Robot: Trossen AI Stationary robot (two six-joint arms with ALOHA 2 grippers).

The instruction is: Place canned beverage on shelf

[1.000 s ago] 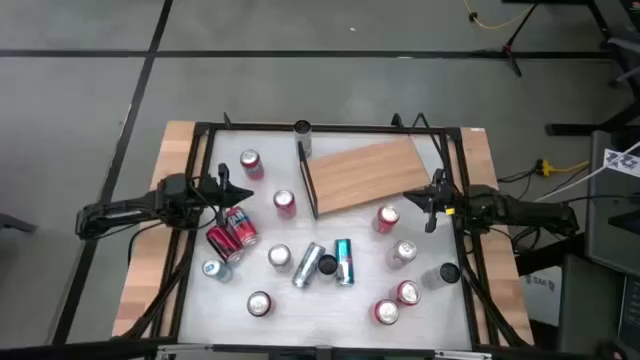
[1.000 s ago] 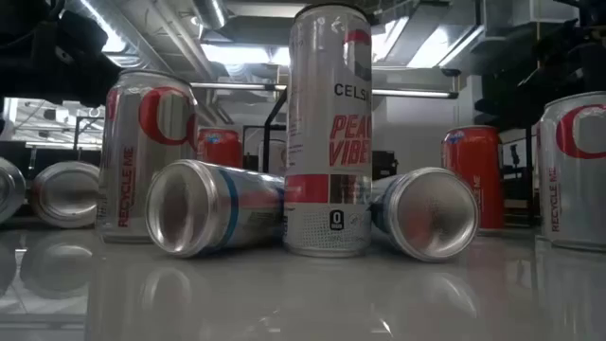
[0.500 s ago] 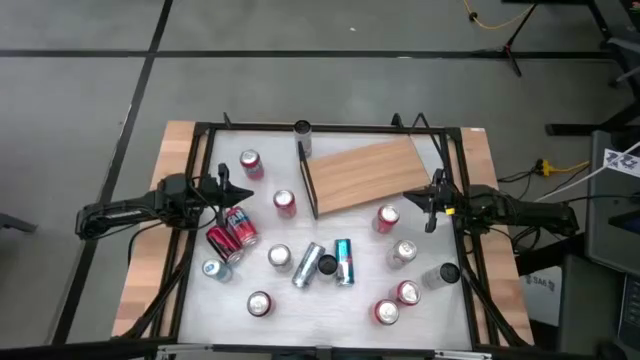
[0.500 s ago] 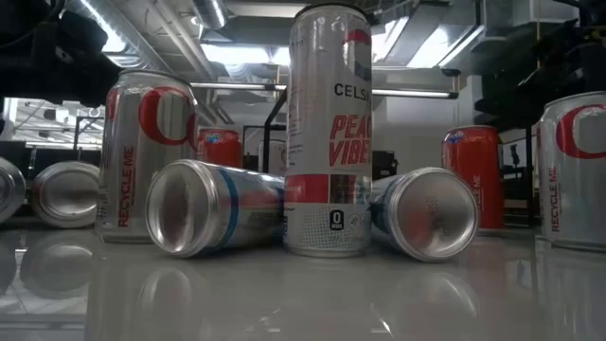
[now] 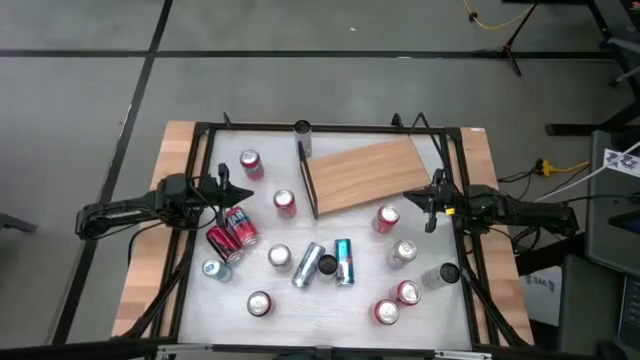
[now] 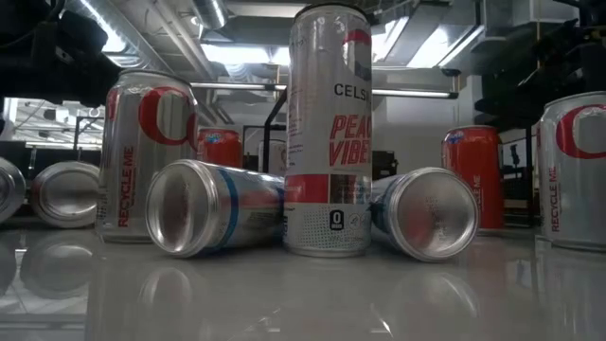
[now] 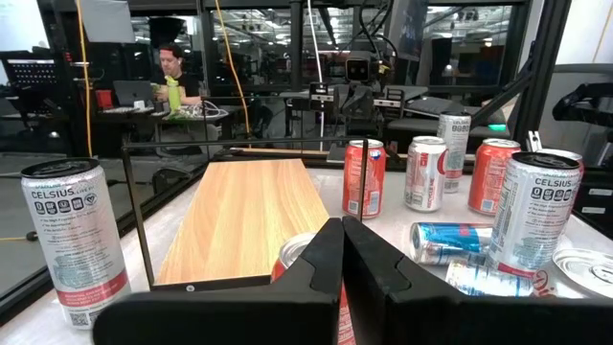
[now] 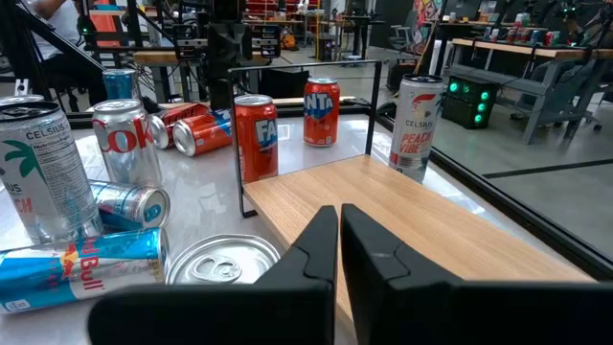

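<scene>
Dark arms reach inward over the table edges, left claw (image 5: pixel 222 186) and right claw (image 5: pixel 432 200) closed, empty.

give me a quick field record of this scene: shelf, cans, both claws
shelf: wood board lying flat on the white table, dark rail along its left short edge, no can on it
upright cans: red can just left of the rail; red can off the board's near right corner
lying cans: red pair at left, silver-blue pair at centre
left claw: shut, empty, at table's left side
right claw: shut, empty, at board's right end
</scene>
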